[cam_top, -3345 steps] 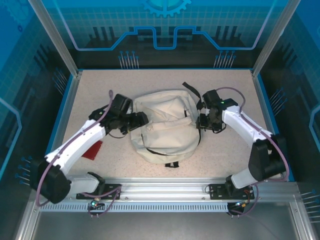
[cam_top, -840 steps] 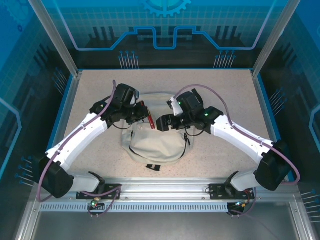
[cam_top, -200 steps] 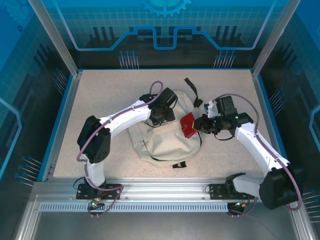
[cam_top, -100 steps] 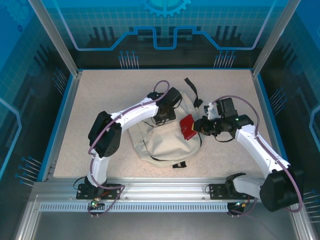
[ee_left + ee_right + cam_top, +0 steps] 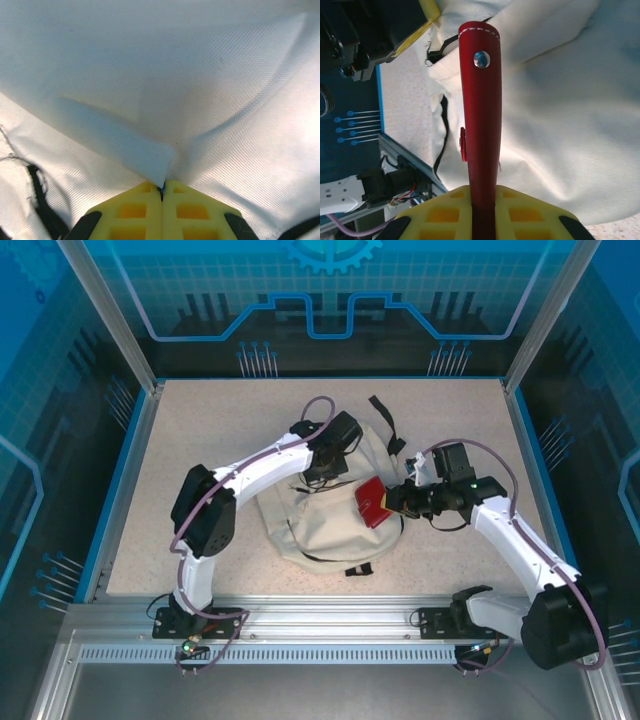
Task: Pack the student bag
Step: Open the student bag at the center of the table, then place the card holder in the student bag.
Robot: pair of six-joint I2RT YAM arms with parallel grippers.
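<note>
My left jaws are pinched together on a fold of the student bag (image 5: 210, 75), likely to keep its mouth open. My right jaws clamp the red case (image 5: 481, 100) edge-on, bag just beyond its tip, probably for sliding in.

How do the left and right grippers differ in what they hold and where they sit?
Hold: the left gripper pinches a fold of the bag; the right gripper clamps a red book by its edge.
Place: the left gripper is over the far part of the bag; the right gripper is at the bag's right edge, with the book over the fabric.
Shared: both are shut on something.
</note>
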